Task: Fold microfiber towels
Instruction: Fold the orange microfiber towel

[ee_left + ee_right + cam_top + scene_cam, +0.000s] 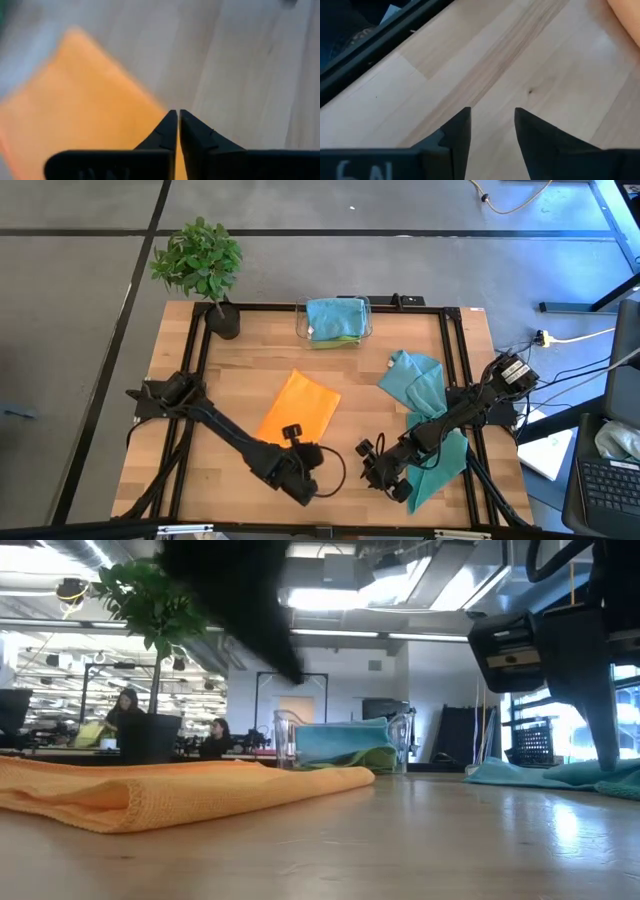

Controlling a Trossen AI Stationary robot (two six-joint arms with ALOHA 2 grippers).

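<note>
left gripper pressed together, empty, over folded orange microfiber towel's edge; closed tips could shove the fold open. right gripper slightly spread above bare wood.

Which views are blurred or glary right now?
Left wrist view: orange towel smeared, as by motion, while the left gripper stays crisp. Low view: a dark arm is a soft blur up close, ceiling lights blown out, sheen on the table. High and right wrist views: clean.
</note>
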